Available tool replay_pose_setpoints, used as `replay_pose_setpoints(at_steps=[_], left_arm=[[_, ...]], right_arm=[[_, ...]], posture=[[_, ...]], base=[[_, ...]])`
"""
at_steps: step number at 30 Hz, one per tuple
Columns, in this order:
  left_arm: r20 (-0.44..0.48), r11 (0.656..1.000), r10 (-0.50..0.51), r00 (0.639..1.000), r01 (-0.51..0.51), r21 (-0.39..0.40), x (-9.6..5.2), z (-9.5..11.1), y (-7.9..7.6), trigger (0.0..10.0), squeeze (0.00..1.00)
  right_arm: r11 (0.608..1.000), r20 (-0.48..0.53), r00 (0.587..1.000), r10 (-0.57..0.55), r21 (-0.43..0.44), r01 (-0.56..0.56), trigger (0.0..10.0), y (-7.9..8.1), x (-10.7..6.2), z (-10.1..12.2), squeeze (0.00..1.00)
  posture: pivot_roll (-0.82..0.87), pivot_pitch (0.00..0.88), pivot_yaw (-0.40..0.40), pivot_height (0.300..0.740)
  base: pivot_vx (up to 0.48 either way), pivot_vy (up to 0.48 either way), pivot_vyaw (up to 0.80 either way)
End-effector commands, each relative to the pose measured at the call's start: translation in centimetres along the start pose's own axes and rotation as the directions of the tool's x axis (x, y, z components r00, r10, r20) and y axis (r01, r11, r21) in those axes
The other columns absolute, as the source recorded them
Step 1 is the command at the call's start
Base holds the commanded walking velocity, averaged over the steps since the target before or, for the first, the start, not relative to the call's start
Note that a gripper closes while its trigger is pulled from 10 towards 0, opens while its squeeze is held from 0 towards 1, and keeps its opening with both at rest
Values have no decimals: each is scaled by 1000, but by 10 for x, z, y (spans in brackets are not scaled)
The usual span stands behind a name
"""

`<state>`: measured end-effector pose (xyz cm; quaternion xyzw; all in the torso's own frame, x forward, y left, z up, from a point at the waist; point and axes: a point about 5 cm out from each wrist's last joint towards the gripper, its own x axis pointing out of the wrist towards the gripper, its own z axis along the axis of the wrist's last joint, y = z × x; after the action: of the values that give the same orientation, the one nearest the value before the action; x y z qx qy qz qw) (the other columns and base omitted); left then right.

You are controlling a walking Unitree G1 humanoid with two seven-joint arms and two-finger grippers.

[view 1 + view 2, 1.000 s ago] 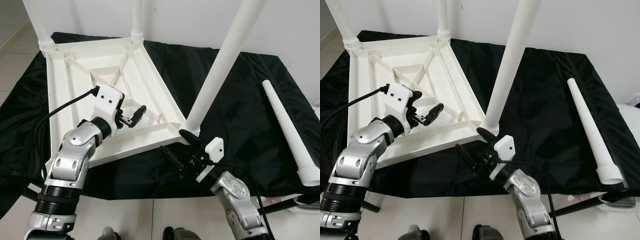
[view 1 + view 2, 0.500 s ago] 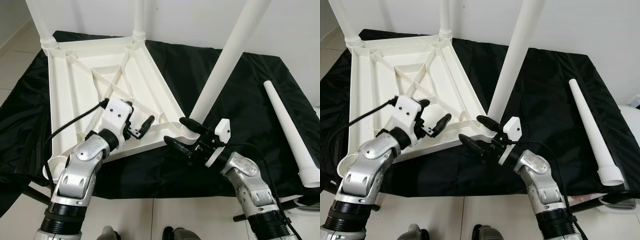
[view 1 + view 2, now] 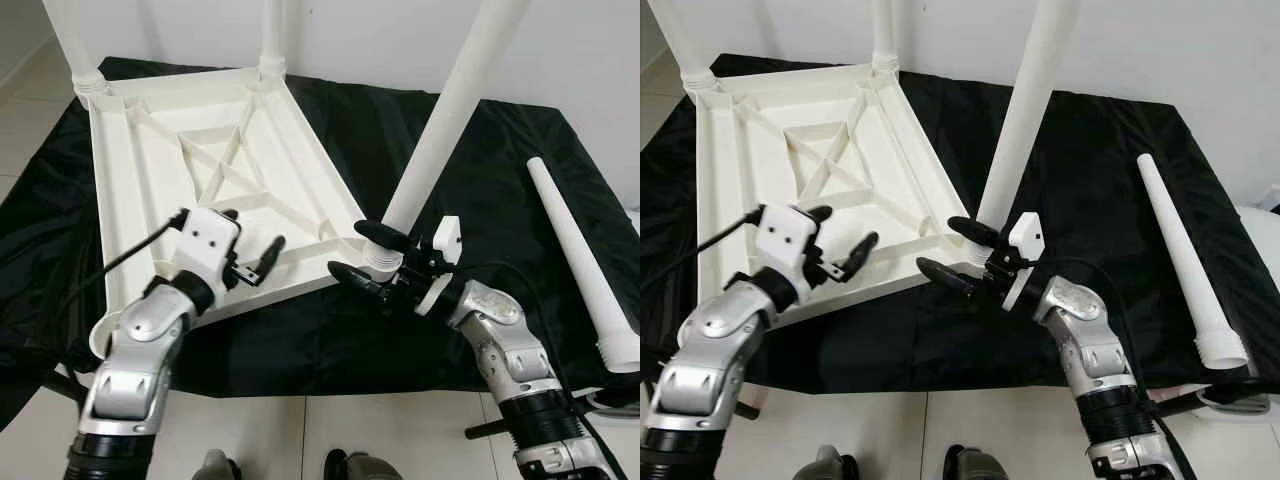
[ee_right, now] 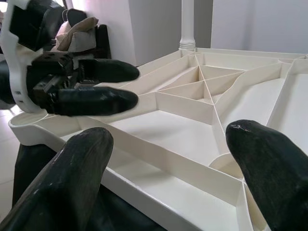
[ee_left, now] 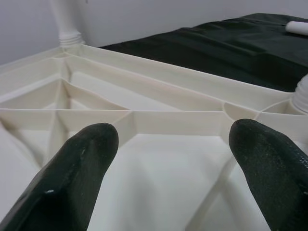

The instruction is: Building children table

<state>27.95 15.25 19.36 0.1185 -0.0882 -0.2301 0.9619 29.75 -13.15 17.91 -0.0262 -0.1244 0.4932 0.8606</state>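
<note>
Upturned white table on black cloth, right gripper jaws apart at its near leg, left gripper jaws apart over its underside

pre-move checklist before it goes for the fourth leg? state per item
1. Left gripper free: ok, fingers open over the tabletop's ribbed underside, holding nothing.
2. Right gripper free: ok, fingers open beside the near leg's base, not clamped.
3. Upside-down tabletop resting on the black cloth: ok.
4. Near leg seated in its corner socket: cannot tell; it stands upright.
5. Loose leg reachable: ok, lying free on the cloth to the robot's right.
6. Empty corner socket clear: cannot tell, the left arm hides most of it.
</note>
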Motion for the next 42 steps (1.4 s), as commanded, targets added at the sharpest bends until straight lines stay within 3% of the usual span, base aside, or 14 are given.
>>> replay_pose_setpoints(at_steps=[1,5,13,18,23,28,31,36,42], left_arm=[[11,997,80,997,-80,-4,-6,2,6,10000,0],[16,997,79,997,-79,2,-10,4,10,10000,0],[15,998,56,998,-55,-19,-20,7,13,10000,0],[23,998,-13,1000,15,-62,-23,13,4,10000,0],[26,994,-62,998,64,-86,-25,16,-3,10000,0],[12,980,-172,985,173,-98,-27,19,-18,10000,0],[10,978,-181,983,181,-102,-27,19,-19,10000,0],[-30,944,-320,947,317,-91,-26,16,-40,10000,0],[-74,940,-338,938,332,-85,-24,8,-43,10000,0]], right_arm=[[1000,-25,999,-20,-3,20,10000,-6,-5,-5,0],[1000,-34,999,-23,-3,22,10000,-9,-6,-6,0],[998,-66,996,-59,-28,58,10000,-31,-8,-10,0],[991,-75,990,-118,-66,113,10000,-52,-5,-8,0],[983,-57,984,-168,-90,163,10000,-62,-1,-4,0],[937,10,952,-305,-174,302,10000,-81,7,7,0],[932,20,949,-316,-179,314,10000,-83,7,8,0],[816,184,847,-498,-231,530,10000,-101,7,32,0],[761,298,780,-550,-204,615,10000,-104,6,46,0]], posture=[[19,183,-41,740],[24,186,-37,740],[39,206,-15,740],[55,233,-2,740],[60,245,3,740],[66,256,8,740],[67,258,8,740],[65,259,12,740],[58,257,14,740]], base=[[0,0,0],[0,0,0],[0,0,0],[0,0,0],[0,0,0],[0,0,0],[0,0,0],[0,0,0],[0,0,0]])
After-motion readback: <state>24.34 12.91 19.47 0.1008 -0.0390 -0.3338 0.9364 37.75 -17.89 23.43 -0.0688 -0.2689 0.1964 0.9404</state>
